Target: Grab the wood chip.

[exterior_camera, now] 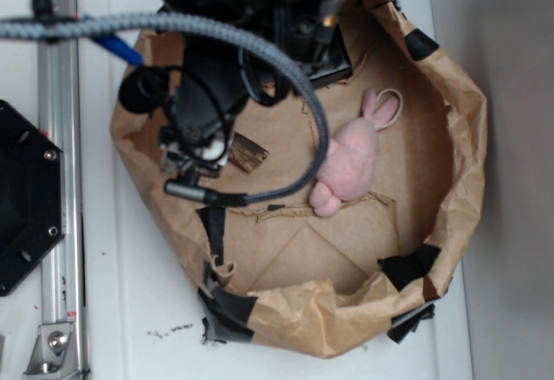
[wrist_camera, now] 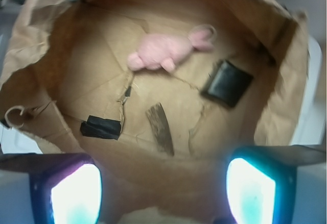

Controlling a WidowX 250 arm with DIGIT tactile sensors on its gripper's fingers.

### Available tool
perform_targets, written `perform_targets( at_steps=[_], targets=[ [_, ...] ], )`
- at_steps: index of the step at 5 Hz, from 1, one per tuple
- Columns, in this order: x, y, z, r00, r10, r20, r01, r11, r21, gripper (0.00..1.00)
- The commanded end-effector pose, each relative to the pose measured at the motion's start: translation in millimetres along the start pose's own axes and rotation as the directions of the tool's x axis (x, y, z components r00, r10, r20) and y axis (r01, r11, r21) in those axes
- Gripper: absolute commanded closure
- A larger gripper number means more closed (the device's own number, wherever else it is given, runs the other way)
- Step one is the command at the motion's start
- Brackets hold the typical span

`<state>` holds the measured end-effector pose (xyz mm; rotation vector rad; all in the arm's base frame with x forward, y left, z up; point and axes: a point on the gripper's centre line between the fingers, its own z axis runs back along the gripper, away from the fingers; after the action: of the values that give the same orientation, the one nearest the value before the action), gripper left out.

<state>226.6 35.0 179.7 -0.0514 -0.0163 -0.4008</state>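
wood chip (wrist_camera: 160, 128): flat, stiff, light, rough-grained; likely easy grip | pinch across narrow mid-width | end effector (wrist_camera: 163, 188): wide open, empty, above chip

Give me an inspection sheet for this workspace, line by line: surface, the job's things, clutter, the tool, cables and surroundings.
Surface: crumpled brown paper liner with raised walls, patched with black tape, resting on a white table.
Job's things: wood chip lies flat on the liner floor, ungrasped; in the exterior view the arm covers most of it.
Clutter: pink plush bunny lying flat; glossy black square box beside it.
Tool: tool above the liner near the chip, fingers spread apart, nothing between them.
Cables: grey braided cable loops over the liner; a blue cable sits near the arm.
Surroundings: metal rail and black base plate beside the liner; dark crumbs on the table.
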Motion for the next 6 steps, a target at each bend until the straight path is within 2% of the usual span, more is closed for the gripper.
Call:
perform_targets(
  at_steps=[1, 3, 4, 5, 6],
  targets=[
    [4.4, 6.7, -31.9, 0.991, -0.011, -0.133, 0.013, 1.000, 0.016, 0.00],
    [13.8, -10.7, -77.3, 0.972, -0.048, -0.232, 0.061, 0.997, 0.049, 0.00],
    [4.2, -20.1, -79.2, 0.969, -0.076, -0.234, 0.084, 0.996, 0.027, 0.00],
    [-5.0, -16.4, -95.1, 0.964, -0.055, -0.260, 0.061, 0.998, 0.014, 0.00],
    [-17.6, -20.8, -104.8, 0.977, -0.048, -0.208, 0.055, 0.998, 0.028, 0.00]
  ],
)
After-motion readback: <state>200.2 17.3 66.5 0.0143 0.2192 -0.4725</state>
